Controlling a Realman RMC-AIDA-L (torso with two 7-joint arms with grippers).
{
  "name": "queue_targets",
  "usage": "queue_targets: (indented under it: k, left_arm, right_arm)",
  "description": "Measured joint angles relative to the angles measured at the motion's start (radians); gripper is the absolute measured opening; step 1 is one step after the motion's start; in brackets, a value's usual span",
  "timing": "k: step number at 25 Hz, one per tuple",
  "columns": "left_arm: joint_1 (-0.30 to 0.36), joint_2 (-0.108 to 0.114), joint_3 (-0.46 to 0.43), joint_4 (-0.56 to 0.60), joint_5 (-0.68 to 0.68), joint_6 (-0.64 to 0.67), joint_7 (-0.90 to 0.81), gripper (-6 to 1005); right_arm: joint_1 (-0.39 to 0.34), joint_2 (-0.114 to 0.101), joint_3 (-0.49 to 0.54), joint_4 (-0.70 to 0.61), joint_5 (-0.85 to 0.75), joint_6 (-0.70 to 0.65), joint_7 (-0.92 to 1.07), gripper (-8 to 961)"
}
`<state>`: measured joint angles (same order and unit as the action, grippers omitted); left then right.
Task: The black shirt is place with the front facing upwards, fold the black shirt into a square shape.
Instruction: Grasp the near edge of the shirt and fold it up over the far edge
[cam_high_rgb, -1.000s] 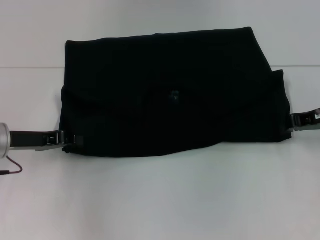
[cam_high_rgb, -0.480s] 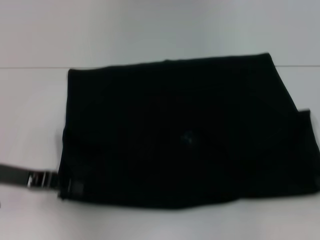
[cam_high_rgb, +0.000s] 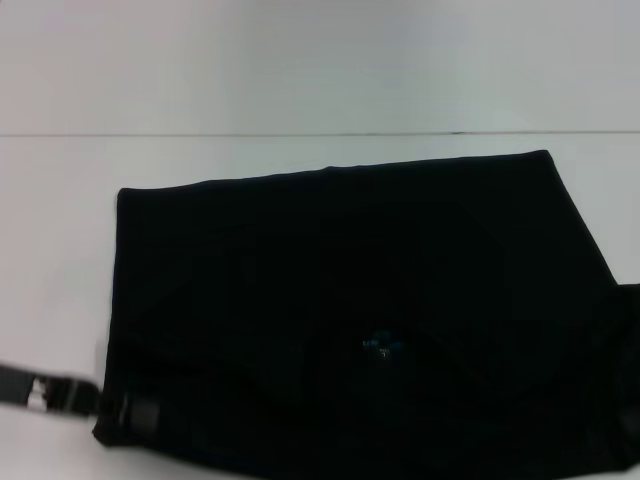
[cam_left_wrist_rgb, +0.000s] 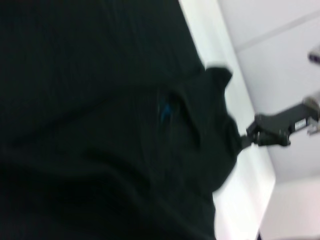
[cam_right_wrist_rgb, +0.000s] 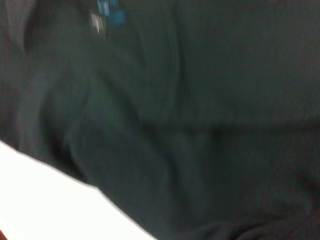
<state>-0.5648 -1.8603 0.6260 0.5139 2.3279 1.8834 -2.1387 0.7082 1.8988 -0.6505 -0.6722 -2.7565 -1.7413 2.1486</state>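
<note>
The black shirt (cam_high_rgb: 350, 320) lies spread on the white bench (cam_high_rgb: 300, 70). The left pincer (cam_high_rgb: 125, 410) grips its near left corner; the right pincer (cam_left_wrist_rgb: 252, 134) pinches the opposite edge.

The left gripper (cam_high_rgb: 125, 410) shows in the head view as a slim black bar with a bright silver metal band near its middle and a blocky black tip with a faint grey face. The right gripper (cam_left_wrist_rgb: 248, 134), seen from the left wrist view, is a chunky matte black clamp on a dark arm link that carries a small pale label and turns to light grey metal farther back.
</note>
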Motion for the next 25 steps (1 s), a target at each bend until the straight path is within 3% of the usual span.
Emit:
queue_targets:
  k: [6,11,14,18,21,25]
  left_arm:
    - [-0.022,0.013,-0.206,0.008,-0.004,-0.128,-0.089,30]
    - [-0.041,-0.004,-0.345,0.006,-0.009,-0.289,-0.134,30]
    - [-0.05,-0.028,-0.383,0.004,-0.037,-0.366,-0.122,30]
    - [-0.065,-0.059,-0.383,0.003,-0.099,-0.473,-0.087,30]
    - [-0.082,-0.068,-0.381,0.002,-0.119,-0.536,-0.075,30]
    - [-0.105,-0.073,-0.379,0.001,-0.124,-0.614,-0.063,30]
  right_arm:
    - [0.036,-0.04,0.163,0.041,0.12,0.1,0.029,10]
    - [0.041,-0.055,0.208,0.1,0.288,0.309,0.07,10]
    - [0.041,-0.043,0.208,0.147,0.384,0.443,0.075,10]
    - [0.051,-0.004,0.2,0.17,0.472,0.575,0.056,10]
    - [0.067,0.02,0.2,0.17,0.502,0.632,0.034,11]
    - [0.094,0.034,0.198,0.171,0.511,0.69,0.03,11]
